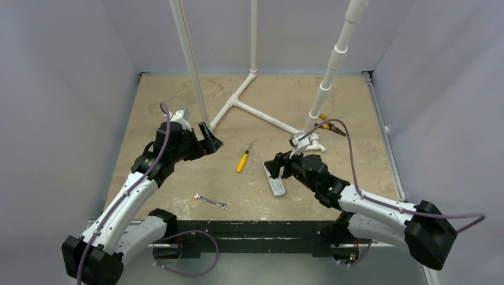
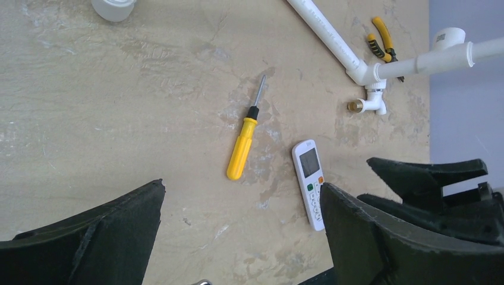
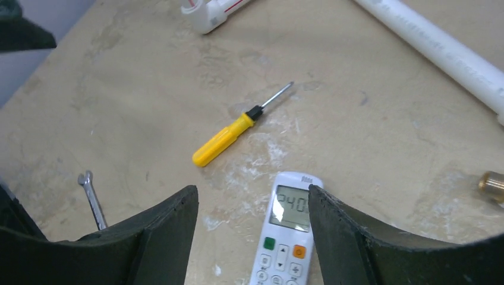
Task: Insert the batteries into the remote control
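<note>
The white remote control (image 1: 277, 182) lies face up on the tan table, its lit display end (image 3: 291, 206) pointing away from the arms. My right gripper (image 3: 252, 190) hovers open just over it. Its right finger overlaps the remote's right edge in the right wrist view, and a wide gap stays on the left side. My left gripper (image 2: 242, 187) is wide open and holds nothing. It stands off to the left (image 1: 212, 138), with the remote control (image 2: 310, 178) beside its right finger. No batteries show in any view.
A yellow-handled screwdriver (image 1: 242, 160) lies left of the remote. A small wrench (image 1: 211, 201) rests near the front edge. White pipe work (image 1: 261, 116) with upright pipes crosses the back of the table. Yellow pliers (image 2: 380, 41) and a brass fitting (image 3: 492, 185) lie by the right pipe.
</note>
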